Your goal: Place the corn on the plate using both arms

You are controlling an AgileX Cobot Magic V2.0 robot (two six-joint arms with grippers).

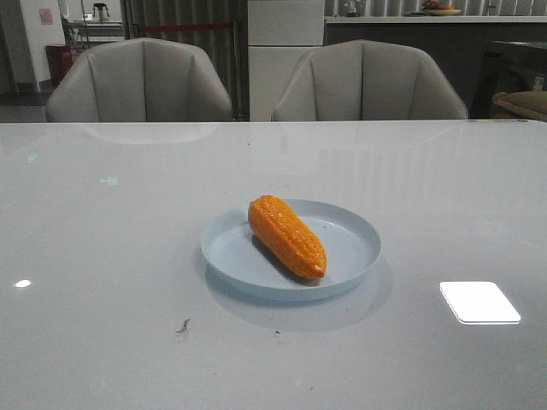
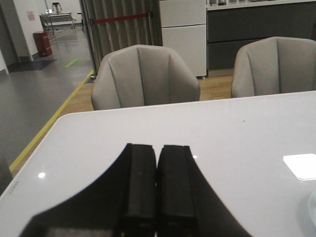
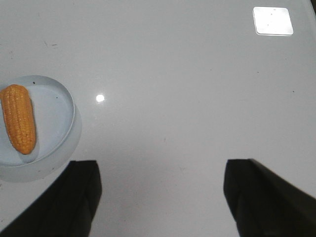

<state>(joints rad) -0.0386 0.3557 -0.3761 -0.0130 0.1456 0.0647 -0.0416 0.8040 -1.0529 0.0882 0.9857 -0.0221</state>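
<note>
The corn (image 1: 287, 237) lies inside the pale-blue plate (image 1: 355, 256) at mid-desk (image 1: 102, 256), its tapered tip pointing toward five o'clock. The left gripper (image 2: 157, 190) has its fingers pressed together, empty. The right gripper (image 3: 160, 197) has its fingers spread wide apart over bare desk.

text: none I can read | pink sheet on far wall (image 1: 45, 16): printing too small to make out | corn (image 1: 286, 236): no label | plate (image 1: 355, 256): no mark, only dark specks | desk (image 1: 102, 256): no writing
</note>
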